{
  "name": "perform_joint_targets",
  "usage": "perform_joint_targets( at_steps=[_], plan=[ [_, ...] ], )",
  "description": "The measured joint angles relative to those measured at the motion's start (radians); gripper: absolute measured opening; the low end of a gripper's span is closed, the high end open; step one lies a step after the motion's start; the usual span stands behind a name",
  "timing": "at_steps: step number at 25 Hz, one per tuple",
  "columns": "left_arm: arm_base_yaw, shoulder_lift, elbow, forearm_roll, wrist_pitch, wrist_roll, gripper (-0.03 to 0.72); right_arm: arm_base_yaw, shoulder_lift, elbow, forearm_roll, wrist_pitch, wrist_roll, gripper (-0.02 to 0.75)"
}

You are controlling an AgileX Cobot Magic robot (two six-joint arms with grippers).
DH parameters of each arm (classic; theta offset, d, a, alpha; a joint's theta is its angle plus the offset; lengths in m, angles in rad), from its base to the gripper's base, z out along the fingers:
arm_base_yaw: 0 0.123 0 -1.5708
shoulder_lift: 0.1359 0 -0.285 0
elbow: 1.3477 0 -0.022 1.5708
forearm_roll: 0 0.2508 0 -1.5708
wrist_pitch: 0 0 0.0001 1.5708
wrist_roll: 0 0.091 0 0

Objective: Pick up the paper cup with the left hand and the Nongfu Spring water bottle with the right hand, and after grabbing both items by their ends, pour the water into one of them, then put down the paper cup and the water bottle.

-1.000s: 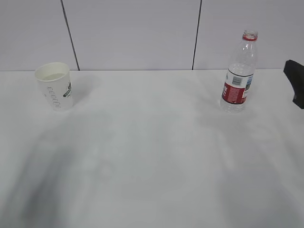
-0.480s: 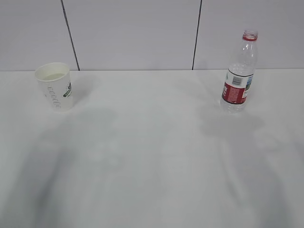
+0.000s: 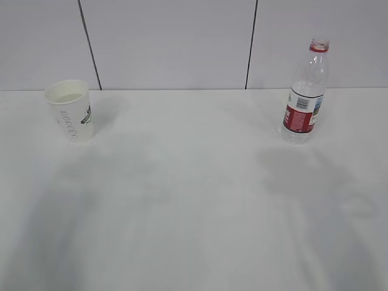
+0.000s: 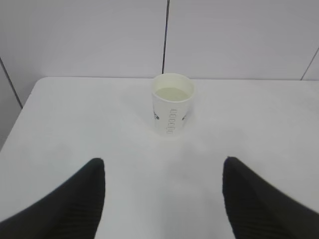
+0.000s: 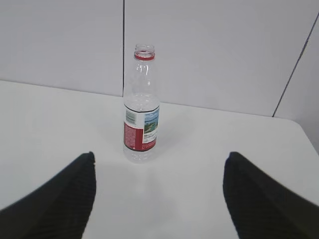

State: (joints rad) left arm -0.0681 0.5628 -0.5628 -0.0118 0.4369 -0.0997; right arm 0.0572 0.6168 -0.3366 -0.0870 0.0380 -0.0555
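Observation:
The white paper cup stands upright at the table's far left, and liquid shows inside it in the left wrist view, where the cup sits ahead of my left gripper. That gripper is open, nothing between its black fingers, well short of the cup. The uncapped Nongfu Spring water bottle stands upright at the far right. In the right wrist view the bottle is ahead and slightly left of my open right gripper, apart from it. Neither arm appears in the exterior view.
A white table runs to a pale panelled wall just behind both objects. The table's left edge shows near the cup, and its right edge lies beyond the bottle. Arm shadows fall on the tabletop.
A black part of the right arm at the exterior view's right edge one second ago has gone out of that view. Shadows on the table shifted. Cup and bottle stayed put.

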Motion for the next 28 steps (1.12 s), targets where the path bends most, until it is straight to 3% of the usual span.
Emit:
perform_joint_targets(
  at_steps=[15, 28],
  plan=[
    [0.000, -0.234, -0.026, -0.017, 0.269, 0.001, 0.541, 0.000, -0.126, -0.074, 0.111, 0.405, 0.002, 0.589],
    [0.000, -0.247, -0.060, -0.031, 0.482, 0.002, 0.540, 0.000, -0.177, -0.131, 0.146, 0.657, 0.000, 0.586]
  ],
)
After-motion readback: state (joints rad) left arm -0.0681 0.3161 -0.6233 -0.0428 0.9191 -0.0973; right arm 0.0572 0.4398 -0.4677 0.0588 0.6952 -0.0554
